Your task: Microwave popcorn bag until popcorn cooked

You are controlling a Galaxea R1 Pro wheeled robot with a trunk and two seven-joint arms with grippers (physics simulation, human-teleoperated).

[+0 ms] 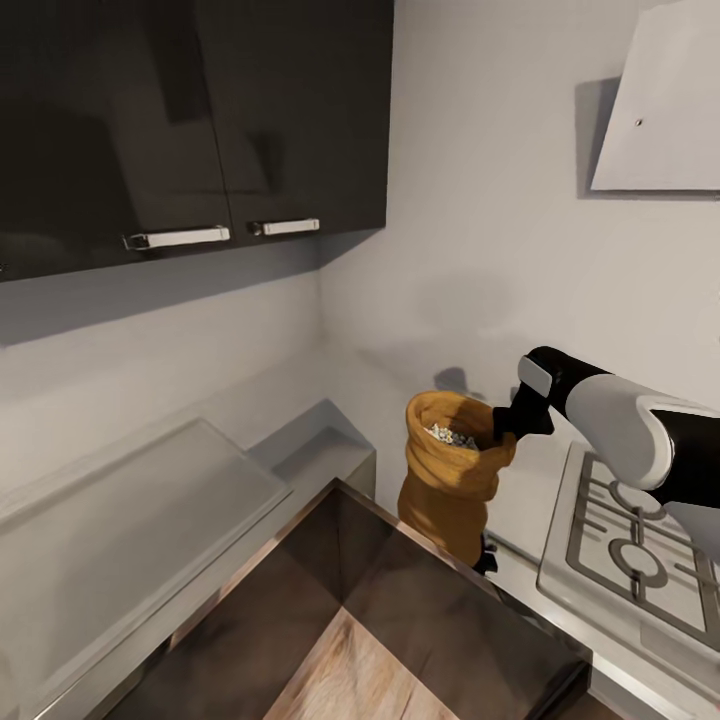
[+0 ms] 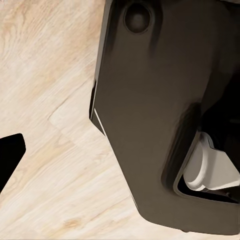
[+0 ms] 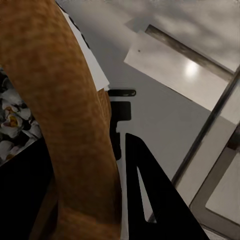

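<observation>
Popcorn bag [image 1: 452, 478] clamped at rim by right gripper [image 1: 505, 422], lifted off countertop [image 1: 560, 600]. Popcorn [image 1: 452, 436] inside. Microwaving outstanding. Left gripper state: cannot tell.

I inspected every surface for lettering — none can be read. The dark upper cabinets [image 1: 190, 110] carry plain glossy doors and bare metal handles, with no label or brand. The white hood [image 1: 660, 110] shows a single small dark dot, not a character. The popcorn bag [image 1: 450, 480] bears only its woven texture, seen close in my right wrist view, with no print on the cloth. The gas hob [image 1: 630, 540] shows grates and burner rings — no numerals or symbols legible. My left wrist view shows dark housing and wood floor, unmarked.
</observation>
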